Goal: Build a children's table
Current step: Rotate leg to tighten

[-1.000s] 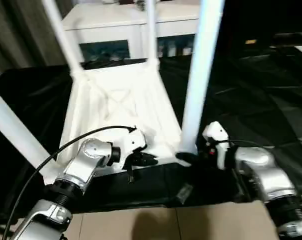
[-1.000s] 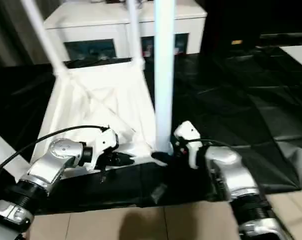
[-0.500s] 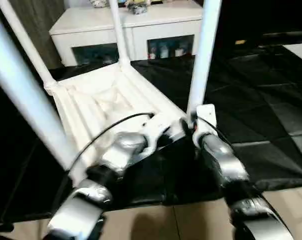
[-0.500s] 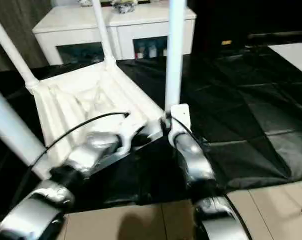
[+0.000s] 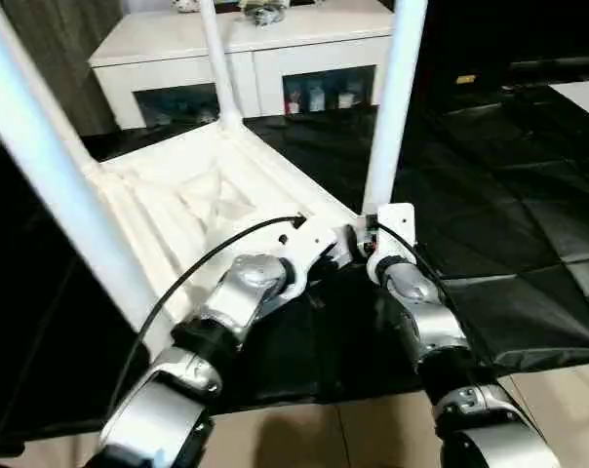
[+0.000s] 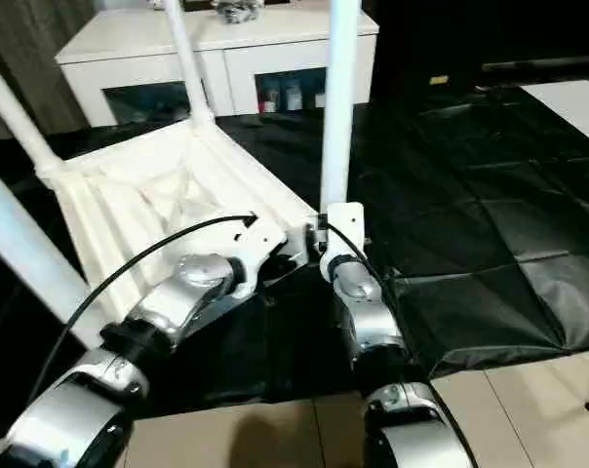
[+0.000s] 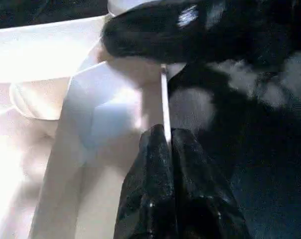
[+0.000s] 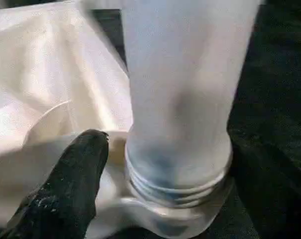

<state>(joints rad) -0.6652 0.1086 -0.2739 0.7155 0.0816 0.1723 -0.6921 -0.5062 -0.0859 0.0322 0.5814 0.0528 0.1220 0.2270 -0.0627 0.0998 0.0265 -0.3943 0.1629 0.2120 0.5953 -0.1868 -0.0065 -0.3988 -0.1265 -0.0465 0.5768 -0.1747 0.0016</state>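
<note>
The upturned white tabletop (image 5: 207, 195) is laid ribbed side up on a black sheet (image 5: 509, 195), in front of a white cabinet (image 5: 246, 49). 4 legs are stood in its corner sockets, all cut off above. The left gripper (image 7: 165, 144) is pressed together, touching the tabletop's near edge. 1 right finger (image 8: 75, 164) is seen beside the near-right leg (image 8: 183, 89); the right gripper is apart.

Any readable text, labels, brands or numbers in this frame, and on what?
None can be read. The tabletop, its legs and both grippers carry no visible lettering. Items behind the cabinet's glass doors and a small orange mark on the dark background are too small to read.
</note>
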